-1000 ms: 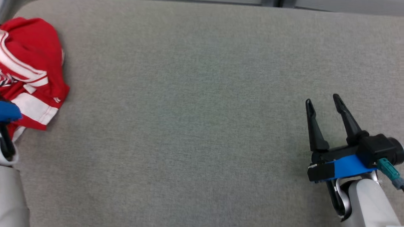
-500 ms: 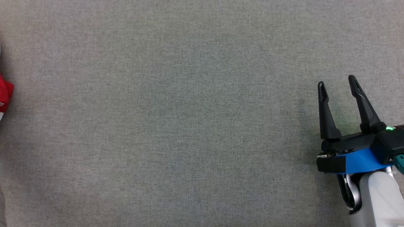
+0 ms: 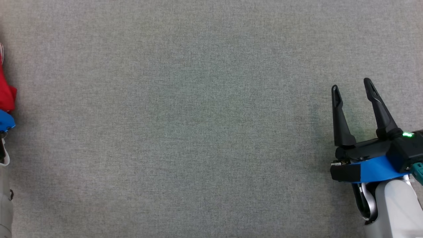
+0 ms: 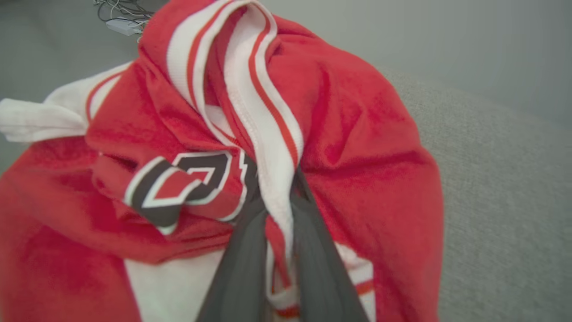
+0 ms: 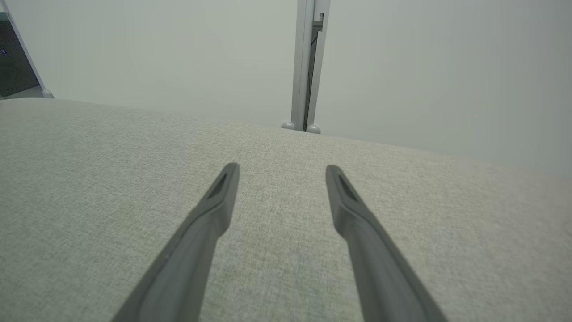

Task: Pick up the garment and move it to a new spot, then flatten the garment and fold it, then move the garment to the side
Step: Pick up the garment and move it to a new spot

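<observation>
The garment (image 4: pixel 357 134) is a crumpled red jersey with white striped trim and a black-and-white printed mark. My left gripper (image 4: pixel 275 197) is shut on a fold of its white trim, and the dark fingers (image 4: pixel 241 264) pinch the cloth between them. In the head view a red sliver of the garment (image 3: pixel 6 92) shows at the left edge, with the left arm's blue wrist part (image 3: pixel 5 120) just below it. My right gripper (image 3: pixel 352 86) stands open at the right over bare cloth surface, far from the garment, with nothing between its fingers (image 5: pixel 210 214).
A wide grey fabric surface (image 3: pixel 198 132) lies between the two arms. Its far edge meets a pale wall with a metal post (image 5: pixel 306 67). Some cables and a small white box (image 4: pixel 123 20) lie beyond the garment.
The head camera shifted a second ago, leaving the garment at the left edge. Since half a second ago the left arm's blue wrist part has come into view there. The right gripper stayed put.
</observation>
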